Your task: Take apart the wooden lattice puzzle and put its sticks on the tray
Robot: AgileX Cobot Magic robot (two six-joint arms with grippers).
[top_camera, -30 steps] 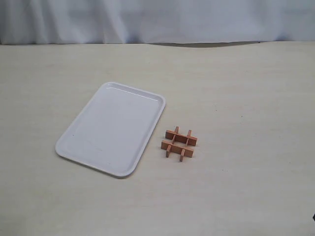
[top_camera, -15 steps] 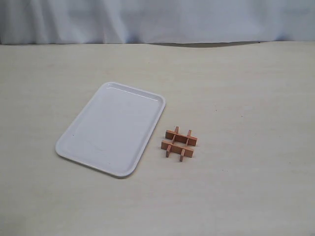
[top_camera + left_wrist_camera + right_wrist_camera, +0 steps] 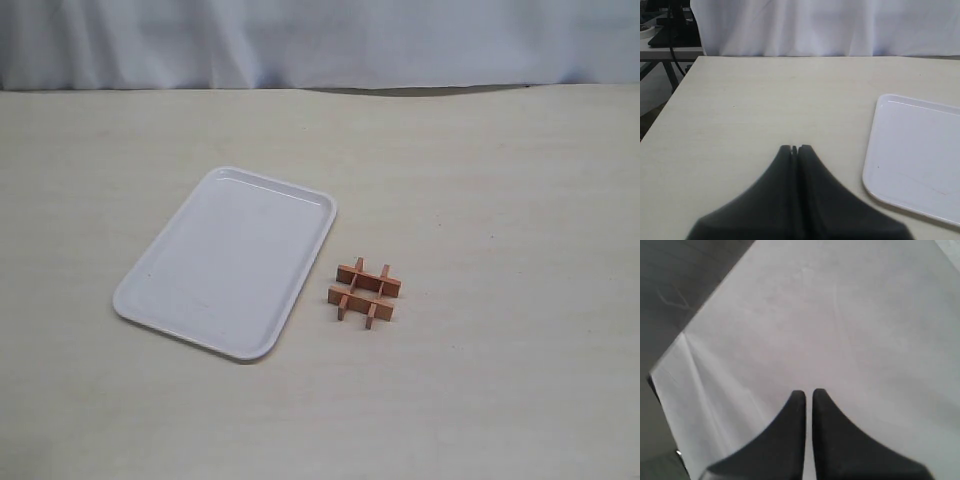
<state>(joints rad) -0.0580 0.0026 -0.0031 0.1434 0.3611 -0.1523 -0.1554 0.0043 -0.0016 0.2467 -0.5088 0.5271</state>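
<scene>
The wooden lattice puzzle [image 3: 365, 293] lies assembled on the table as a small reddish-brown "#" grid, just right of the tray [image 3: 225, 262]. Its sticks are still interlocked. The white tray is flat and holds nothing. Neither gripper appears in the exterior view. In the left wrist view my left gripper [image 3: 794, 148] is shut on nothing, above bare tabletop, with the tray [image 3: 920, 150] off to one side. My right gripper [image 3: 809, 392] has its fingers nearly together with nothing between them, and it faces white cloth. The puzzle shows in neither wrist view.
The pale wooden table [image 3: 480, 180] spreads wide around the tray and puzzle. A white-blue cloth backdrop [image 3: 320, 40] hangs along its far edge. In the left wrist view, a dark stand and cables [image 3: 670, 30] sit beyond the table corner.
A small dark sliver at the lower right edge of the exterior view one second ago is gone. Tray and puzzle have not moved.
</scene>
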